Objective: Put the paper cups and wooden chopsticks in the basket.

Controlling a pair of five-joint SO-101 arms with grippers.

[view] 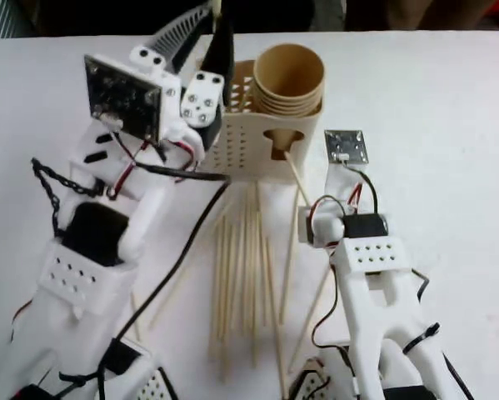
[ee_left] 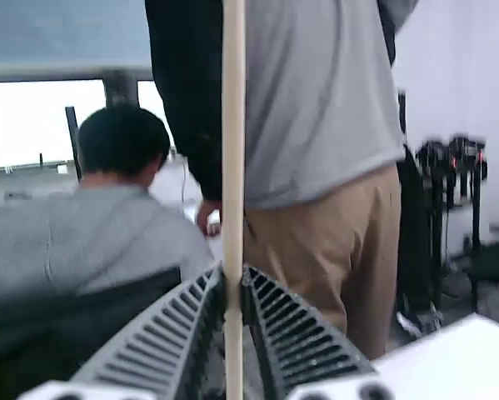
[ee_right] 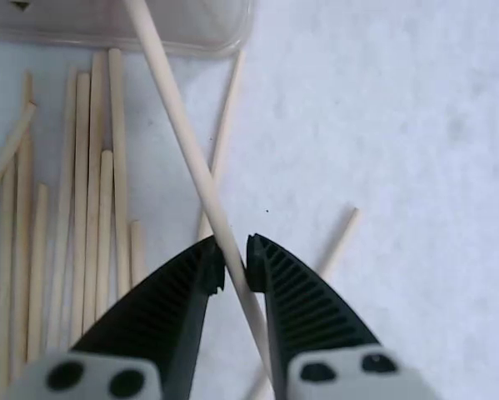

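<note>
With left jaws clamped on the upright chopstick [ee_left: 233, 167] and right jaws pinching the slanted chopstick [ee_right: 191, 158], lower the upright one straight into the basket [view: 257, 146], 9 o'clock of the paper cups [view: 289, 75].

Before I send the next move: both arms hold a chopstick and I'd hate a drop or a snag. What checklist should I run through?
1. Hold of left gripper on left chopstick: ok, shut on it, stick upright.
2. Hold of right gripper on right chopstick: ok, shut on it, stick slanted.
3. Far end of right chopstick free of the basket: not ok, it meets the front wall at the cutout.
4. Position of left chopstick over the basket's opening: cannot tell.
5. Stack of paper cups in the basket: ok.
6. Clearing of loose chopsticks: not ok, many lie on the table.
</note>
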